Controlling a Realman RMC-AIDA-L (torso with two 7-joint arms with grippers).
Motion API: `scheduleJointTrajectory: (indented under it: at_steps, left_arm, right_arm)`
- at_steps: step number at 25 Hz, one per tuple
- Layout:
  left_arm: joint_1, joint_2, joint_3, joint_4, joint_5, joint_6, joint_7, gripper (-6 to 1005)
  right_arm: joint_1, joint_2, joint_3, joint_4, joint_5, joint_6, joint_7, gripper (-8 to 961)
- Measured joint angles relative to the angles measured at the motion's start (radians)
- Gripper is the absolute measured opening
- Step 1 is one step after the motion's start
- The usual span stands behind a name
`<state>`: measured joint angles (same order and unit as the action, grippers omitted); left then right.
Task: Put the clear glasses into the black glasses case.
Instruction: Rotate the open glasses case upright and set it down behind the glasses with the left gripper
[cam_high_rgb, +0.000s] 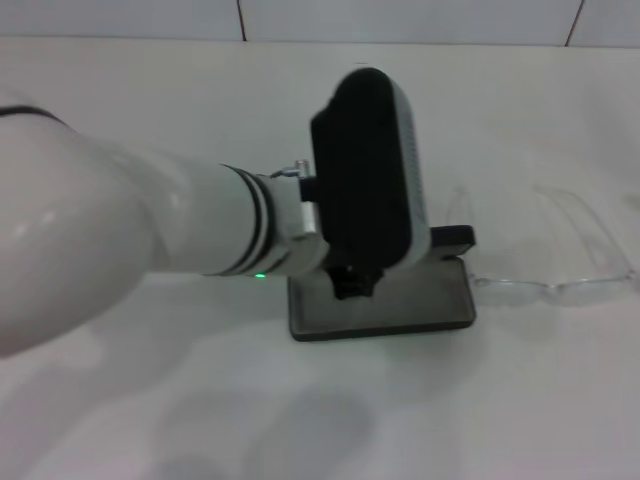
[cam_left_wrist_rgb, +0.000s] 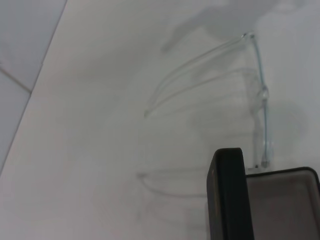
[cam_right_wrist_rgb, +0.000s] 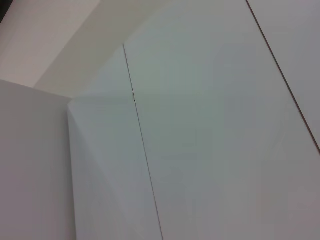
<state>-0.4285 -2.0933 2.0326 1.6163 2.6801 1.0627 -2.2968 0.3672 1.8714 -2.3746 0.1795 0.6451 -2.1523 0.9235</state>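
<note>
The black glasses case (cam_high_rgb: 440, 305) lies open mid-table with its grey lining showing, and its lid (cam_high_rgb: 365, 165) stands upright. My left arm reaches in from the left. My left gripper (cam_high_rgb: 350, 278) sits in front of the raised lid, over the tray. The clear glasses (cam_high_rgb: 560, 285) lie on the table just right of the case, arms unfolded and pointing away from me. The left wrist view shows the glasses (cam_left_wrist_rgb: 250, 95) beyond a corner of the case tray (cam_left_wrist_rgb: 285, 200), with a black upright edge (cam_left_wrist_rgb: 227, 200) beside it. My right gripper is out of view.
The table (cam_high_rgb: 150, 400) is plain white, with a tiled wall (cam_high_rgb: 400, 20) behind its far edge. The right wrist view shows only white panels (cam_right_wrist_rgb: 200, 125).
</note>
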Motion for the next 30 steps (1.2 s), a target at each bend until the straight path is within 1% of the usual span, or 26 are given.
scheduleJointTrajectory:
  at_steps: [3,8,13,20,30]
  left_arm:
    - [-0.009,-0.003,0.023,-0.016,0.000,-0.040,-0.002,238]
    - [-0.060,-0.007,0.051,-0.076,-0.006,-0.100,-0.027,246]
    - [-0.092,-0.007,0.092,-0.114,-0.003,-0.165,-0.032,255]
    - [-0.097,-0.004,0.109,-0.129,-0.002,-0.195,-0.024,267]
    - [-0.087,-0.003,0.121,-0.125,-0.001,-0.182,-0.020,285]
  right_arm:
    - [0.001,0.000,0.000,0.000,0.001,0.000,0.000,872]
    - [0.004,0.000,0.000,0.000,0.002,0.000,0.000,872]
    - [0.004,0.000,0.000,0.000,0.003,0.000,0.000,871]
    - [-0.004,0.001,0.000,0.002,0.005,0.000,0.000,871]
    - [-0.004,0.003,-0.022,0.002,-0.004,0.000,0.000,871]
